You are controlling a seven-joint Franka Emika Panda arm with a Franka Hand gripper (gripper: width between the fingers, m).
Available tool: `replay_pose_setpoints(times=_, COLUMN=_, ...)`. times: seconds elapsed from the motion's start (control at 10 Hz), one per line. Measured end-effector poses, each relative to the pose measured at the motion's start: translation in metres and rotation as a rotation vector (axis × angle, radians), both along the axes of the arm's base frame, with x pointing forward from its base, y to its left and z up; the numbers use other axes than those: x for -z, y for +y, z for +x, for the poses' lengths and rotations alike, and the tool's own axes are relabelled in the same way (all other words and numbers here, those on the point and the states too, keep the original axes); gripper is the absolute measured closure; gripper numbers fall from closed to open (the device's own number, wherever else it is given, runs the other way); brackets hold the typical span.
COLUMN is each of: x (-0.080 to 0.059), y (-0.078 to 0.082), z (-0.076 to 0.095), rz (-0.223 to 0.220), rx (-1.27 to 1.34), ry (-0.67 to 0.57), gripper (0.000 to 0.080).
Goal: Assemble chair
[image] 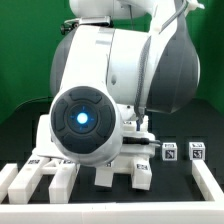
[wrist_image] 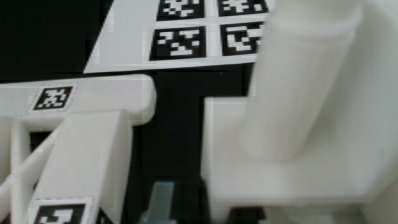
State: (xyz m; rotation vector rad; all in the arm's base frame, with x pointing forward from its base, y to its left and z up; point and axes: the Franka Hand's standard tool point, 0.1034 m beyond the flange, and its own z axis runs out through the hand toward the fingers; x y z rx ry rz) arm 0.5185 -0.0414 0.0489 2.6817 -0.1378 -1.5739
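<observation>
I counted two white pieces of the chair in my wrist view: a frame piece (wrist_image: 107,97) bearing two tags, and a thick post piece (wrist_image: 302,110) beside it, with a dark gap between them. The marker board (wrist_image: 128,30) beyond them showed four tags. My gripper (wrist_image: 164,203) was closed, its grey tip near that gap; whether it touched either piece I could not tell. In the exterior view two small tagged blocks, the nearer block (image: 170,153) and the outer block (image: 197,152), stood at the exterior view's right, while my arm's body (image: 110,80) hid much of the chair.
</observation>
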Motion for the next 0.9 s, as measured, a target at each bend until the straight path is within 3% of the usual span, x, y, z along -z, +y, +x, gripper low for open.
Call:
replay_pose_setpoints(times=0.2, x=0.0079, y=-0.0006, z=0.0000, rz=-0.015, rx=0.006, ry=-0.011, gripper=0.0765)
replay_pose_setpoints(times=0.7, x=0.0105, y=0.0003, z=-0.0017, rz=-0.012, rx=0.006, ry=-0.009, gripper=0.0765)
replay_pose_setpoints(times=0.8, x=0.0107, y=-0.0004, z=-0.0012, rz=-0.014, rx=0.006, ry=-0.012, gripper=0.0682)
replay_pose_setpoints(times=0.9, x=0.0111, y=-0.0011, z=-0.0008, rz=-0.015, rx=0.007, ry=-0.014, gripper=0.0682)
